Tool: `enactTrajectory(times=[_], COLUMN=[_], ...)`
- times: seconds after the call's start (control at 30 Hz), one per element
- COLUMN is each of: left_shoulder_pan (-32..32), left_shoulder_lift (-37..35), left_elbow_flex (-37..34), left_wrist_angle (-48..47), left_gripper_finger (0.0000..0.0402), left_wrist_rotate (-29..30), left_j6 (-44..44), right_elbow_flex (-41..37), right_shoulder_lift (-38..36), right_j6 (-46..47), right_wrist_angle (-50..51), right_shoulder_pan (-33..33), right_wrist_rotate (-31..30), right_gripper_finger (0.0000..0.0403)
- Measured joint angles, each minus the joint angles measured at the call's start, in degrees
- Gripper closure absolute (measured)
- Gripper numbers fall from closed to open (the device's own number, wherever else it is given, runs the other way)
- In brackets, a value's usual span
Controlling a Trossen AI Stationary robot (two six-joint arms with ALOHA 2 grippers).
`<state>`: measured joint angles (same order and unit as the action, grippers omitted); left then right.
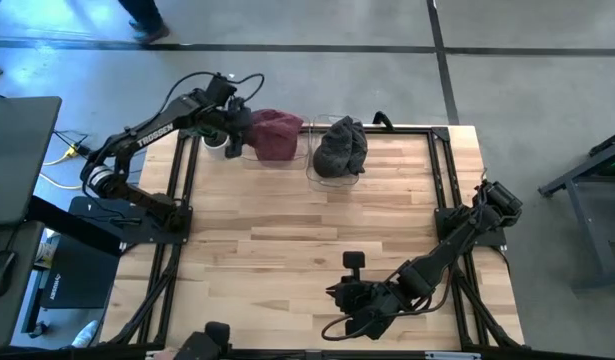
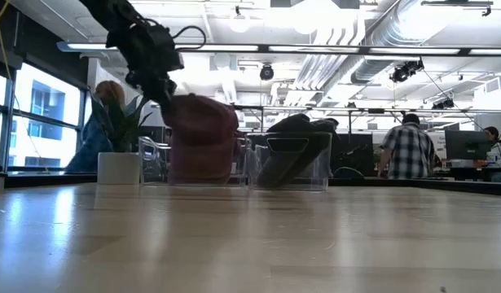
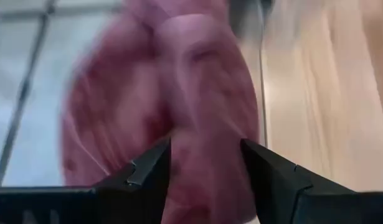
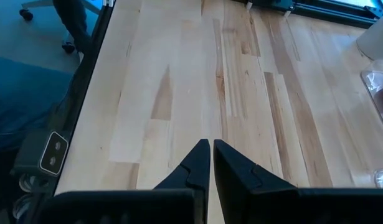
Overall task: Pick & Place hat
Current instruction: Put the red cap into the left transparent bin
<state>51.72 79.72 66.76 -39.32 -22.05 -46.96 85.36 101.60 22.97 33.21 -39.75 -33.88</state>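
Mid-task, pick apparently done, place pending. Left claw at far edge of surface, clenched on maroon hat, fabric bunched between fingers, hanging down into clear bin. Grey hat sitting in neighbouring bin, just beyond. Right claw idle, pinched closed, well apart at near edge.

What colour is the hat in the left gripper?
Maroon hat, best seen in the left wrist view.
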Motion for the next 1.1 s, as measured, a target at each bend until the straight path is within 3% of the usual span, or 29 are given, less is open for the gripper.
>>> enactTrajectory(times=[0.27, 0.47, 0.57, 0.77, 0.93, 1.03, 1.1], left_shoulder_pan=[-2.06, -1.88, -1.92, -1.85, -2.22, -2.4, -2.4], left_shoulder_lift=[0.58, 0.51, 1.09, 3.11, 3.18, 3.12, 2.93], left_elbow_flex=[-0.03, 1.66, 1.66, 1.66, 1.66, 1.66, 1.66], left_wrist_angle=[-8.74, -13.04, -12.18, -6.86, -6.82, -7.29, -7.72], left_gripper_finger=[0.0244, 0.0338, 0.039, 0.0367, 0.0355, 0.0355, 0.0355], left_wrist_rotate=[3.33, -3.9, -2.46, 4.68, 1.81, 1.25, 1.17], left_j6=[-8.32, -13.39, -14.9, -7.99, -7.08, -7.17, -7.18], right_elbow_flex=[0.0, 0.0, 0.0, 0.0, -0.01, -0.02, -0.02], right_shoulder_lift=[0.0, 0.0, 0.0, 0.0, -0.48, -2.22, -3.28], right_j6=[0.0, -0.06, -0.06, -1.0, -8.21, -15.06, -21.57], right_wrist_angle=[0.0, 0.0, 0.0, -0.02, 1.86, 3.52, 2.96], right_shoulder_pan=[-0.57, -0.55, -0.5, -0.36, 2.85, 8.6, 14.13], right_wrist_rotate=[0.01, -0.14, -0.2, -0.49, -4.72, -1.84, 3.42], right_gripper_finger=[0.0386, 0.0386, 0.0387, 0.0386, 0.0387, 0.0387, 0.0387])
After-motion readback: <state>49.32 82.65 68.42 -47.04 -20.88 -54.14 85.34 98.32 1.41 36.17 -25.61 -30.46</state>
